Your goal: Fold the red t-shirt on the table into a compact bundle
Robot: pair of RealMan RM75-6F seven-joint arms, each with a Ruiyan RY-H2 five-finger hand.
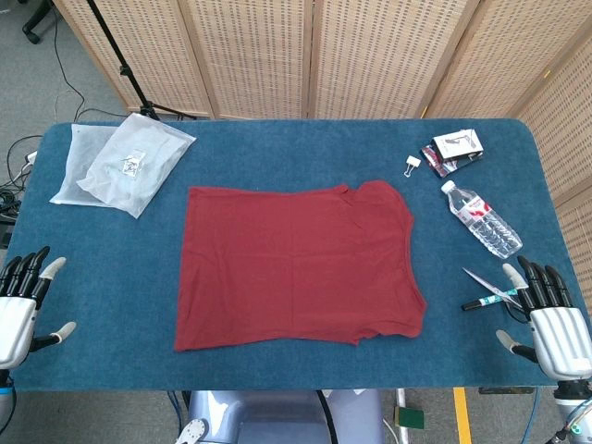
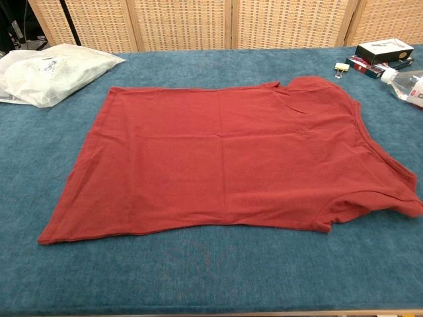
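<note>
Shirt (image 1: 301,265): red, spread flat at the middle of the surface (image 1: 277,153); hem to the left, neckline to the right; one sleeve at the far right corner, the other at the near right corner; light creases across the body; in the chest view the shirt (image 2: 225,162) fills most of the frame, its near right sleeve close to the right edge.

Surface: blue cloth cover, rounded corners; woven screens stand behind it.

Left hand (image 1: 23,305): at the near left edge of the surface, well apart from the shirt; fingers extended and spread, thumb out to the side; holds nothing; seen in the head view only.

Right hand (image 1: 548,314): at the near right edge, well apart from the shirt; fingers extended and apart, thumb out; holds nothing; its fingertips are well above the surface, near the scissors only as seen from above; seen in the head view only.

Scissors (image 1: 488,291): lying flat near the right edge, between the shirt and the right hand.

Bottle (image 1: 480,218): clear plastic, white cap, red label; lying on its side, right of the shirt.

Boxes (image 1: 455,148): small, stacked, at the far right.

Clip (image 1: 412,166): binder type, just left of the boxes.

Bags (image 1: 122,162): clear plastic, overlapping, at the far left corner; small items inside, too small to tell.
</note>
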